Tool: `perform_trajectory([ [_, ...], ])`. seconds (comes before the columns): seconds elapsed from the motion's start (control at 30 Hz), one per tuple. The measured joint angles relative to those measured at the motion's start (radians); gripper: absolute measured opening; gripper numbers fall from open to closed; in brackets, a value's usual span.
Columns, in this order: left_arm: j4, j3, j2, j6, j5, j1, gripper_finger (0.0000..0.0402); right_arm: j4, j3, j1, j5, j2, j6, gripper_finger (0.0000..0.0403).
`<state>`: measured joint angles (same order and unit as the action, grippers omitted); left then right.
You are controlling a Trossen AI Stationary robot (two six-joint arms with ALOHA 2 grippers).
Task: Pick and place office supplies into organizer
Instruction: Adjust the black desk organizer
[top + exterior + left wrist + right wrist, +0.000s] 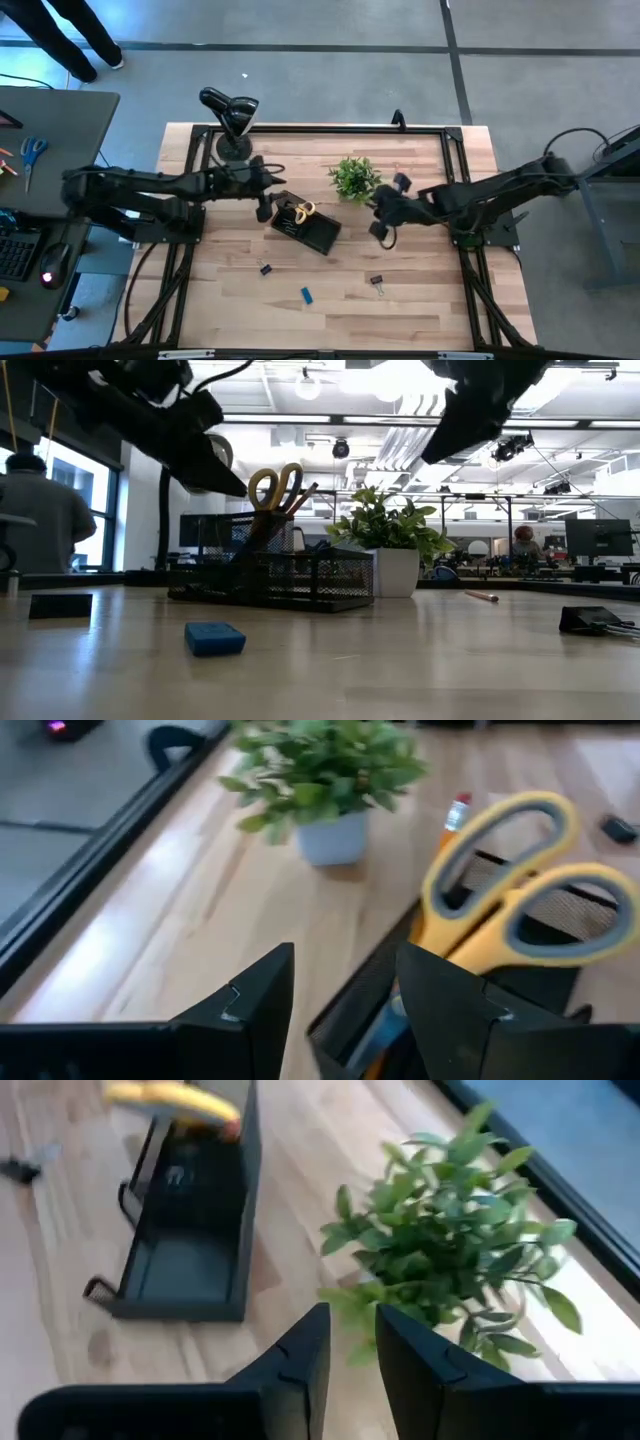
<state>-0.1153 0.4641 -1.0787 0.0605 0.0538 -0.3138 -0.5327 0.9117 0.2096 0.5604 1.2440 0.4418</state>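
Observation:
The black mesh organizer [312,230] lies mid-table. Yellow-handled scissors [520,890] and an orange pencil [455,818] stand in its taller compartment, handles and eraser end up. My left gripper [345,1005] hovers open just above that end [266,207], one finger over the organizer and one outside its wall, touching nothing. My right gripper [350,1350] [384,228] hangs in the air between the organizer's other end and the plant, its fingers a narrow gap apart and empty. A blue eraser [306,294], two binder clips [265,268] [377,284] and a pencil [482,596] lie loose on the table.
A small potted plant [352,178] stands just beyond the organizer, close to my right gripper. A black gooseneck lamp [232,118] stands at the far edge behind my left gripper. A black frame [320,130] runs around the tabletop. A person [35,520] sits in the room beyond.

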Motion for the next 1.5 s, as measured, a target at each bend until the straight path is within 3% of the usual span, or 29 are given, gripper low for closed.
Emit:
perform_trajectory([
  [0.17, -0.024, 0.039, -0.048, 0.04, -0.042, 0.0, 0.0165, 0.106, -0.085, -0.071, 0.157, -0.082, -0.057, 0.0077],
  [0.27, -0.027, 0.084, -0.063, 0.04, -0.036, -0.001, 0.0165, 0.121, -0.095, -0.143, 0.197, -0.105, -0.086, 0.0077],
  [0.53, -0.033, 0.133, -0.167, 0.022, 0.142, -0.035, 0.0165, 0.027, -0.097, -0.393, 0.189, -0.097, -0.104, 0.0078],
  [0.67, -0.064, 0.133, -0.241, -0.017, 0.034, -0.095, 0.0165, 0.027, -0.141, -0.457, 0.149, -0.091, -0.103, 0.0078],
  [0.87, -0.107, 0.134, -0.29, -0.04, -0.112, -0.16, 0.0165, 0.205, -0.329, -0.518, 0.046, -0.091, -0.106, 0.0078],
  [1.17, -0.017, 0.134, -0.295, -0.013, -0.159, -0.177, 0.0165, 0.505, -0.492, -0.526, 0.139, -0.107, -0.133, 0.0078],
  [1.37, 0.061, 0.139, -0.291, 0.01, -0.19, -0.178, 0.0165, 0.576, -0.502, -0.528, 0.141, -0.107, -0.137, 0.0078],
  [1.5, 0.115, 0.139, -0.285, 0.003, -0.277, -0.179, 0.0165, 0.582, -0.502, -0.557, 0.116, -0.107, -0.147, 0.0078],
])
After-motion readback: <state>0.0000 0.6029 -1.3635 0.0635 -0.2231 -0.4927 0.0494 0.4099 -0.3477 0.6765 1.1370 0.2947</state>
